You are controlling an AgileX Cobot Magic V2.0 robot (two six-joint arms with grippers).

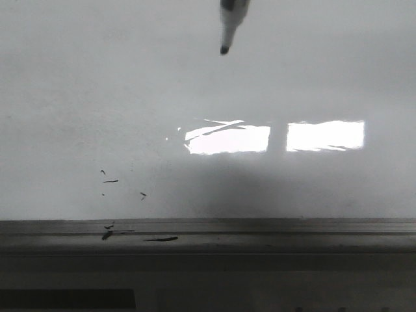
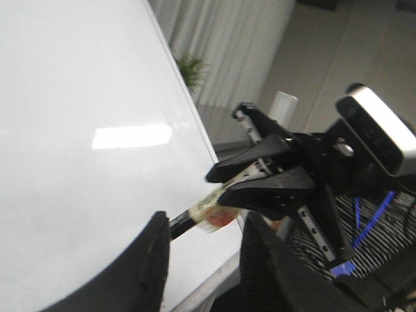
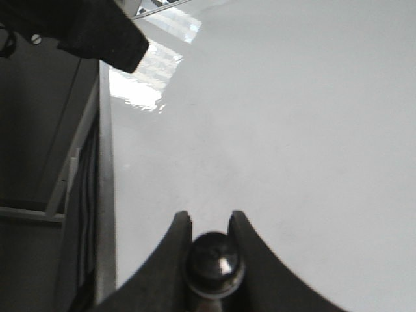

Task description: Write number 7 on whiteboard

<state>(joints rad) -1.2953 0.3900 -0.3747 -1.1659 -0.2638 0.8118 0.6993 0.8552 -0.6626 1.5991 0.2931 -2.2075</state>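
Gripping a marker (image 3: 215, 263), the right gripper (image 3: 209, 224) has its two fingers closed against the round barrel, seen end-on in the right wrist view. In the front view the marker (image 1: 231, 23) comes down from the top edge, its dark tip high against the whiteboard (image 1: 97, 97); whether the tip touches the surface cannot be told. No number 7 shows on the board, only a few small black flecks (image 1: 110, 181) low on the left, above the grey ledge (image 1: 292, 227), and two bright rectangles of glare (image 1: 227, 139). The left gripper (image 2: 203, 253) has its fingers apart with nothing between them, and from its camera the right gripper (image 2: 260, 179) appears beyond, holding the marker (image 2: 195, 214) toward the whiteboard (image 2: 78, 97).
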